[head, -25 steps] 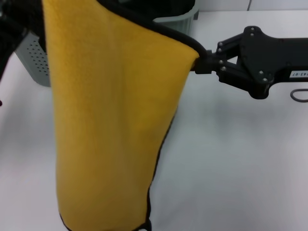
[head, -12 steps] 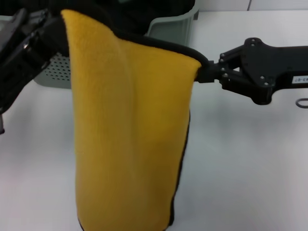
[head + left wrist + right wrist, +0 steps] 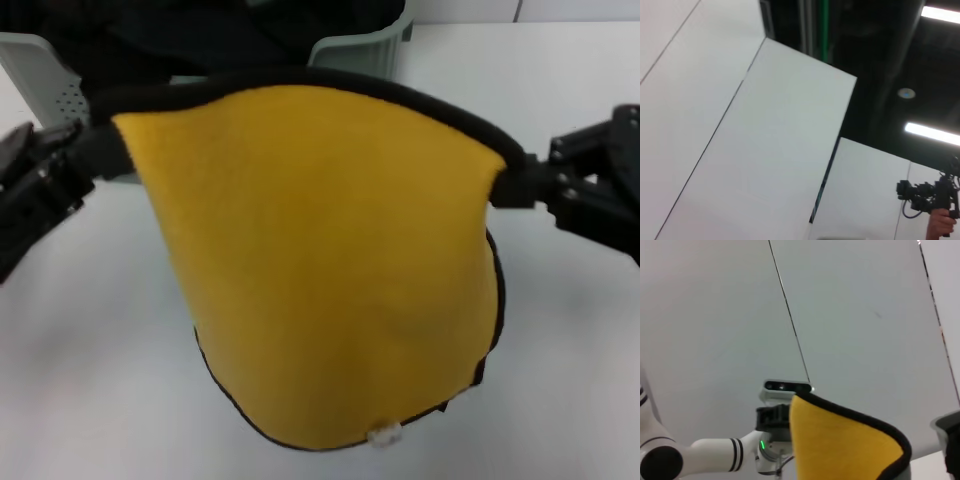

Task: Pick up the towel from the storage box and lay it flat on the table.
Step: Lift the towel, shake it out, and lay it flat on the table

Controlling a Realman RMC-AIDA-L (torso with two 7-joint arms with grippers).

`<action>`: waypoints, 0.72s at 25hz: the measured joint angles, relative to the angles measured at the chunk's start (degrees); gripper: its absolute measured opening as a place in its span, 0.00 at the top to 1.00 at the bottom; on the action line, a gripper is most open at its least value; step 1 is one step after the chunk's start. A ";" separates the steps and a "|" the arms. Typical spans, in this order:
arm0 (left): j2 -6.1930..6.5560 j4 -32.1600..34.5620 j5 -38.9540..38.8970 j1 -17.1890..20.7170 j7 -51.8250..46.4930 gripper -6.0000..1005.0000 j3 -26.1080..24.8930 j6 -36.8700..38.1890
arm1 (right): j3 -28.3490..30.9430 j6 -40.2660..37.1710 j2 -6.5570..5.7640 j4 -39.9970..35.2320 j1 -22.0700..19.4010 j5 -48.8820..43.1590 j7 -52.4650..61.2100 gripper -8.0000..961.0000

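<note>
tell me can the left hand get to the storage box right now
Probably not freely: the left hand is shut on the towel, which the right hand holds too, spread in front of the storage box.

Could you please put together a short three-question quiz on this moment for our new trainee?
1. True or false: the towel lies flat on the table.
2. Which grippers hold the towel? A) left only B) right only C) both
3. Fill in: behind the towel stands the storage ____.

Key: 1. False; it hangs spread in the air. 2. C; the left gripper and right gripper each pinch a top corner. 3. box.
</note>
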 joint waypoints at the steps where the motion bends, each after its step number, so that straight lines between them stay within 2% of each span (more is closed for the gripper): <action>1: -0.36 0.66 1.14 0.44 -1.12 0.97 -0.36 -0.04 | -0.65 0.13 -0.05 -0.63 -0.88 0.31 0.27 0.99; 5: -1.60 3.87 6.30 3.84 -3.12 0.97 -0.64 -0.12 | -4.41 0.62 -0.08 -1.27 -2.36 0.61 0.06 0.99; 9: -2.10 5.15 11.34 7.18 -2.94 0.97 -2.77 -0.58 | -7.54 0.62 -0.13 -2.98 -4.64 0.77 -1.56 0.99; 13: -2.11 7.32 14.56 8.14 -5.14 0.97 -3.54 -3.76 | -6.03 0.52 -0.26 -4.75 -7.21 0.84 -1.72 0.99; 18: -2.24 15.89 17.63 8.85 -12.68 0.97 -3.36 -9.10 | -3.49 -0.48 -0.36 -4.46 -6.15 -0.03 -0.22 0.99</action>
